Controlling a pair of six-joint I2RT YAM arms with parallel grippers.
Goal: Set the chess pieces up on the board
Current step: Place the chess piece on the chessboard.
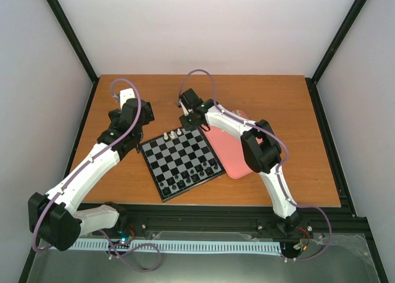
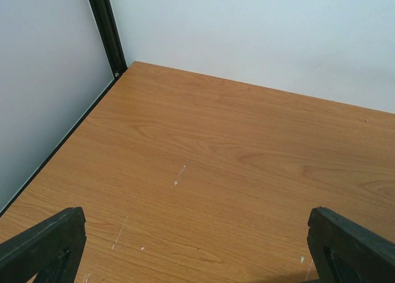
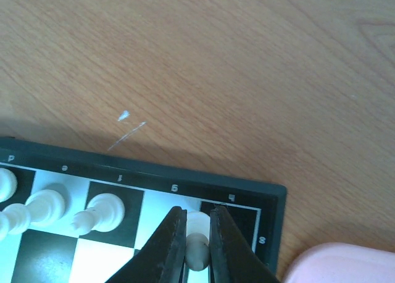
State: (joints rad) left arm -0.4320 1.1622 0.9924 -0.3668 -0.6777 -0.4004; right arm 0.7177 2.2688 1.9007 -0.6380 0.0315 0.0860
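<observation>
At the right wrist view's bottom centre, the right gripper (image 3: pixel 197 240) pinches a tiny cream chess piece (image 3: pixel 197 221) near a corner of the black-framed checkered board (image 3: pixel 247 193); seat it upright and centred before releasing.

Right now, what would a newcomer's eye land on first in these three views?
The right gripper pinching a white piece at the far corner of the board, beside other white pieces on that edge. Next, the pink tray just right of the board, and the left gripper open over the wooden table.
</observation>
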